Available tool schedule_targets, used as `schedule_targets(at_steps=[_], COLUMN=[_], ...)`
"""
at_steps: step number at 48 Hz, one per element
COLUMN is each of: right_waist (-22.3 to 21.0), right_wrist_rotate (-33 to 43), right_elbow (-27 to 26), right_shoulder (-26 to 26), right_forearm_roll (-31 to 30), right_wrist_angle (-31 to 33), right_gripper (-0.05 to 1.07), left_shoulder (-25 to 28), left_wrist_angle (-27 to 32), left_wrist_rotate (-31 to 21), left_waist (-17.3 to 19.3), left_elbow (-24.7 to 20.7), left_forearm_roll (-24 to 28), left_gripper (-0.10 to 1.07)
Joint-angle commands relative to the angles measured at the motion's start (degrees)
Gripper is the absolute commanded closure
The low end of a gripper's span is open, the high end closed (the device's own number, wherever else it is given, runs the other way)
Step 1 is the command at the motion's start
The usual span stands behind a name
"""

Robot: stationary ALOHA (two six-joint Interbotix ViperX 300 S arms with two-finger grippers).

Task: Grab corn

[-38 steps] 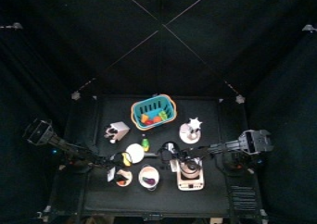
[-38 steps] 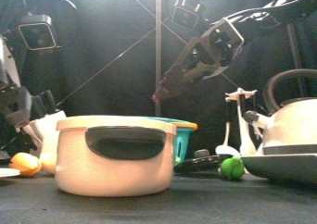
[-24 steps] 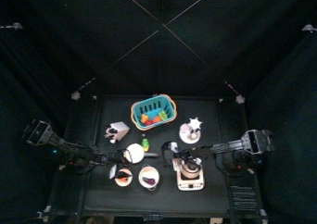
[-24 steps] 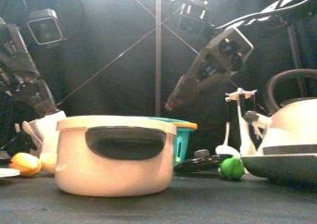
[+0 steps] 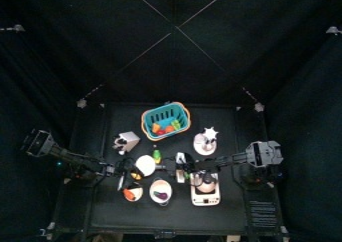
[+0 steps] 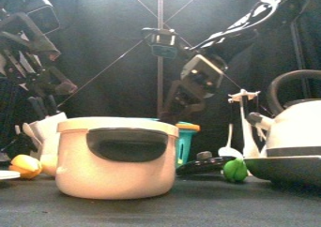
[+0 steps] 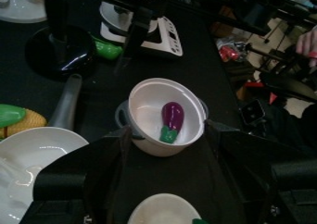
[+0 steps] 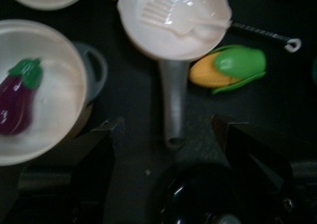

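Note:
The corn [image 8: 229,66], yellow with a green husk, lies on the table beside a white pan [image 8: 173,24] that holds a white spatula. It also shows in the left wrist view [image 7: 19,119] and as a small green-yellow spot in the top view [image 5: 156,157]. My right gripper [image 8: 173,168] hangs open above the pan's handle, apart from the corn; in the top view it [image 5: 191,168] is right of the corn. My left gripper [image 7: 173,186] is open and empty left of a white pot [image 7: 139,126] holding a purple eggplant [image 7: 171,117].
A teal basket [image 5: 164,120] stands at the back. A big cream pot [image 6: 115,156] and a white kettle [image 6: 295,128] stand at the front. A black pot lid, a white plate [image 7: 25,172] and a small white dish crowd the table's front half.
My right gripper has come lower and leftward over the table's middle. My left arm has drawn back toward the left and risen.

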Motion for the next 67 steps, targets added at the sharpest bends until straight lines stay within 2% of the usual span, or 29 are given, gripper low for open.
schedule_targets(at_steps=[1, 5, 13, 21, 27, 39, 50, 61, 67], right_waist=[-1.05, -2.46, -4.92, -6.06, -6.33, -6.94, -6.94, -6.50, -6.42], right_wrist_rotate=[0.97, 2.99, 6.06, 10.46, 11.95, 20.21, 20.39, 20.30, 20.21], right_elbow=[-4.04, -7.29, -13.45, -22.32, -26.02, -26.28, -26.63, -23.64, -23.12], right_shoulder=[-0.70, 1.05, 4.39, 11.51, 14.15, 16.61, 19.16, 18.46, 18.02], right_forearm_roll=[3.34, 9.23, 15.21, 13.54, 10.72, 5.01, 6.06, 6.33, 5.98], right_wrist_angle=[0.18, 1.67, 11.43, 18.90, 21.36, 23.91, 24.08, 25.40, 24.26], right_gripper=[-0.02, -0.02, -0.02, -0.02, -0.02, -0.02, -0.02, -0.01, 0.08], left_shoulder=[-0.09, -0.09, -0.09, -0.09, -0.18, -0.09, -0.09, -0.09, -0.09], left_wrist_angle=[-0.70, -0.70, -0.53, -0.53, -0.53, -0.09, -0.09, -0.09, -0.09], left_wrist_rotate=[0.00, 0.09, 0.00, 0.00, 0.00, 0.00, 0.00, 0.00, 0.00], left_waist=[1.14, 2.11, 2.20, 2.20, 2.20, 2.11, 2.20, 2.02, 2.02], left_elbow=[-0.35, -0.18, 0.26, 0.44, 0.44, 0.53, 0.62, 0.70, 0.62], left_forearm_roll=[-0.18, -0.70, -0.70, -0.70, -0.70, -0.70, -0.79, -0.79, -0.70], left_gripper=[0.01, 0.01, 0.01, 0.01, 0.01, 0.01, 0.01, 0.01, 0.01])
